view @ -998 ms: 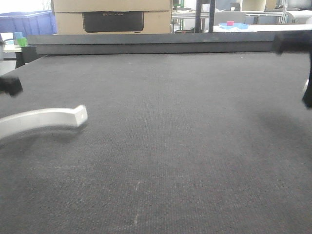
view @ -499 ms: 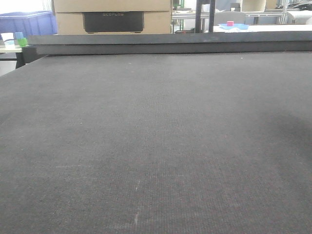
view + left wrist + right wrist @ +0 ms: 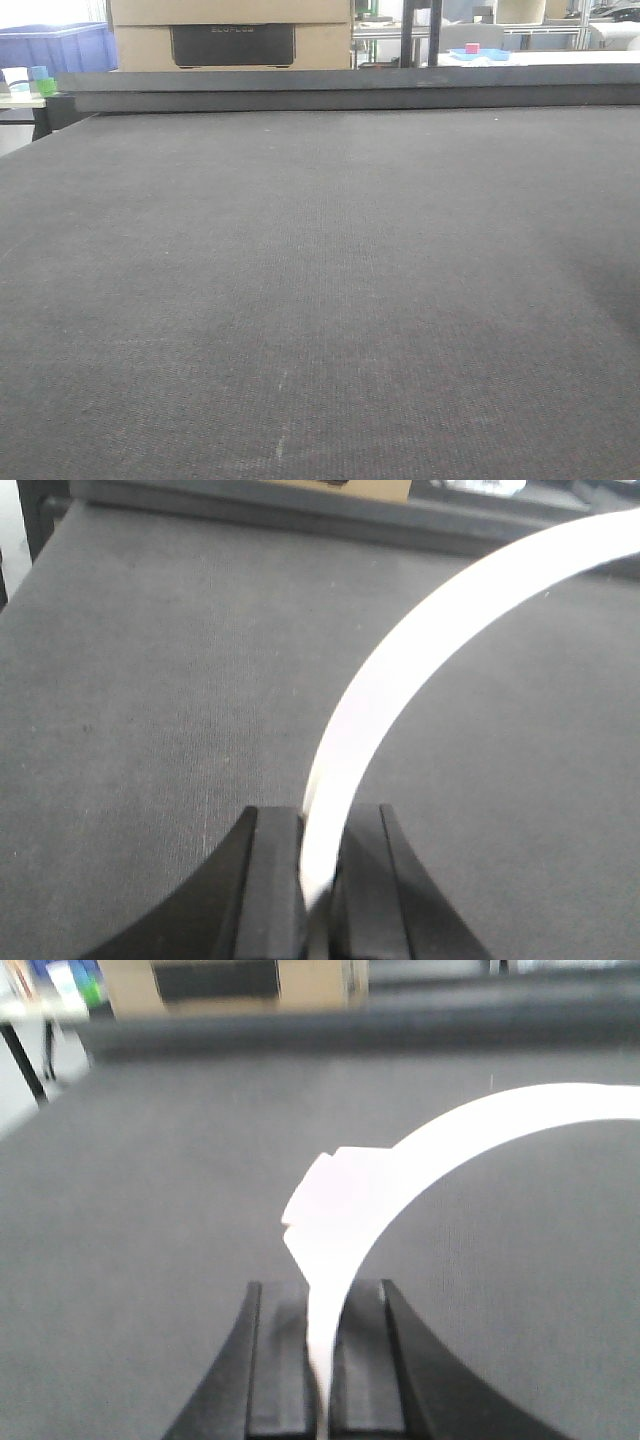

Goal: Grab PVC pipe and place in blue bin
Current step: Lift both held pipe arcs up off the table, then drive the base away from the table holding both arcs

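Note:
A white curved PVC pipe (image 3: pixel 420 630) arcs up and to the right from my left gripper (image 3: pixel 318 820), which is shut on its lower end above the dark mat. In the right wrist view another white curved PVC pipe (image 3: pixel 450 1135) with a stepped end sits in my right gripper (image 3: pixel 322 1295), also shut on it. Whether these are one pipe or two, I cannot tell. The front view shows no pipe and no gripper. A blue bin (image 3: pixel 55 45) stands far back at the left, beyond the table.
The dark grey mat (image 3: pixel 320 280) fills the table, with a raised black rail (image 3: pixel 340 95) along its far edge. Behind it are a cardboard box (image 3: pixel 230 35), small cups (image 3: pixel 30 82) on a side table at left and a blue tray (image 3: pixel 478 53) at back right.
One second ago a white pipe lay at the left edge of the front view, with dark gripper parts at both sides. All have left that view since half a second ago.

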You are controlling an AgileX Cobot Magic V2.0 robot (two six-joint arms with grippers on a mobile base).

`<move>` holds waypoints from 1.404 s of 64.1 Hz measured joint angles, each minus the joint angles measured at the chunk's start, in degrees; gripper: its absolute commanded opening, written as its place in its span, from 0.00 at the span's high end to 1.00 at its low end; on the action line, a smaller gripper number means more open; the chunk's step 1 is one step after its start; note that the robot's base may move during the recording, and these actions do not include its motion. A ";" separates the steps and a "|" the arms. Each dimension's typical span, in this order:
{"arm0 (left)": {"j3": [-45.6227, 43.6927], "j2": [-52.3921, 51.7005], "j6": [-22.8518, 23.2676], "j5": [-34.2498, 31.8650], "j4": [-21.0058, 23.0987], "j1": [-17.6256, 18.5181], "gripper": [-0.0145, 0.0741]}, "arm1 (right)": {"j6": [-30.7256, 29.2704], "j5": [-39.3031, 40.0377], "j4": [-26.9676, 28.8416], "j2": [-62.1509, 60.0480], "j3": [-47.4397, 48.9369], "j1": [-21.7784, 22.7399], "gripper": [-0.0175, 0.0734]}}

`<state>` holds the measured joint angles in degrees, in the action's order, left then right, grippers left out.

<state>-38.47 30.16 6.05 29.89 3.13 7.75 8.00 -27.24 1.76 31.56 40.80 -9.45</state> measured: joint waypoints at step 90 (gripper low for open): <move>0.26 -4.02 0.00 -7.09 -5.06 0.00 0.96 | 0.00 1.49 -0.11 -8.30 0.00 0.00 0.99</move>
<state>-38.21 26.14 6.05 22.80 -1.93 7.75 8.00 -25.74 1.65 23.25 40.80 -9.45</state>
